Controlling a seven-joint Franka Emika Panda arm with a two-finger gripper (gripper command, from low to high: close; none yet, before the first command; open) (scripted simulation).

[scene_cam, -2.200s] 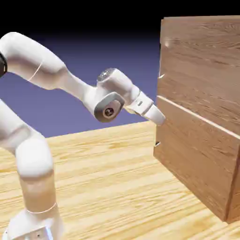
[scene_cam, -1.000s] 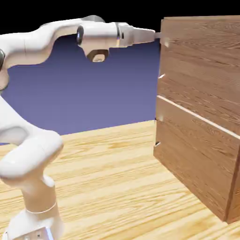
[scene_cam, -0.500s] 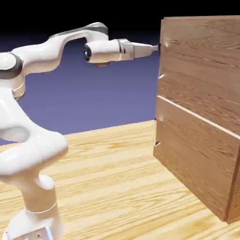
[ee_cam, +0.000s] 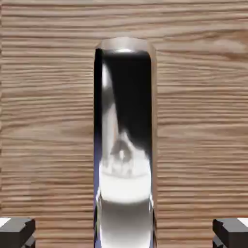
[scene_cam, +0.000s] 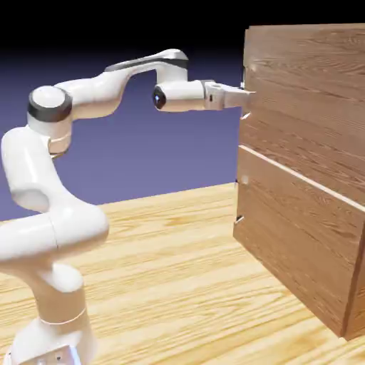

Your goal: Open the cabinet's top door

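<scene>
Handle point(ee_cam: 124, 145): silver metal bar on the top door; in your hand view its long axis runs from the picture's top to its bottom, between the two grey finger tips, rounded end uppermost. Polished, mirror-like, dark above and bright white below.
Top door point(scene_cam: 306, 100): flat brown wood-grain panel, upright, forming the upper part of the cabinet's face. It lies flush with the panel beneath, so you see it shut. In the hand view its grain runs across the picture behind the handle.
Cabinet point(scene_cam: 299, 235): large boxy wood-grain body standing on the table point(scene_cam: 178, 271) at the right of the exterior view. A pale line edges the shorter lower panel.
Gripper point(scene_cam: 244, 96): level, pointing to the right at the door's left edge, where the handle sits. In the exterior view you cannot make out the finger tips against the wood.
Fingers point(ee_cam: 17, 231): grey tips at the hand view's lower corners, well apart in the picture, the bar large between them.
Jaws: spread wide; they do not pinch the bar.
Arm point(scene_cam: 107, 93): white, rising from the lower left, elbow high, forearm reaching level toward the cabinet.
Change since a second ago: you have brought the hand lower along the door's left edge, and the elbow has swung up and over. The door has not moved.
</scene>
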